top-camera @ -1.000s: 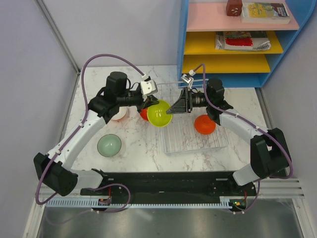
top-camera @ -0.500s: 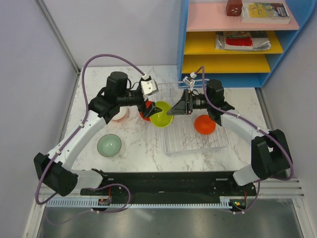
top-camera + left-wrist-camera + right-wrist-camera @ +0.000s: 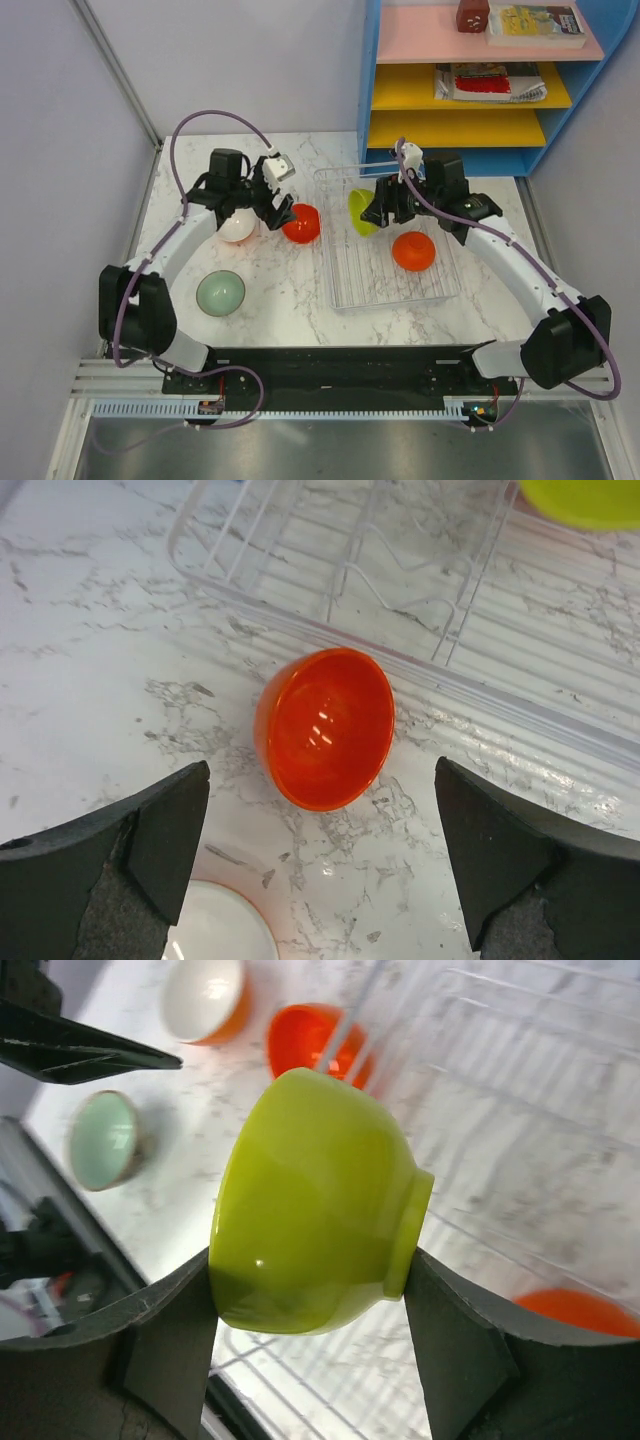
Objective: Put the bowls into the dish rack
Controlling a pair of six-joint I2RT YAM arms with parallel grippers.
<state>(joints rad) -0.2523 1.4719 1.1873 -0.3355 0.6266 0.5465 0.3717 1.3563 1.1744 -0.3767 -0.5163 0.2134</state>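
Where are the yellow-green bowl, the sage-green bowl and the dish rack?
yellow-green bowl [image 3: 310,1200]: right wrist view, outer wall.
sage-green bowl [image 3: 220,293]: top external view, inner hollow.
dish rack [image 3: 350,285]: top external view, bare near-left corner.

Table: white marble w/ grey veins; yellow-green bowl; orange-red bowl, glossy; 2nd orange-red bowl; sage-green bowl; white bowl; dish rack clear; shelf unit blue, boards pink & yellow.

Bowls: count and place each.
5: yellow-green bowl in the right hand over the rack; orange-red bowl in it; second orange-red bowl, white bowl, sage bowl on the table. Others may be hidden.
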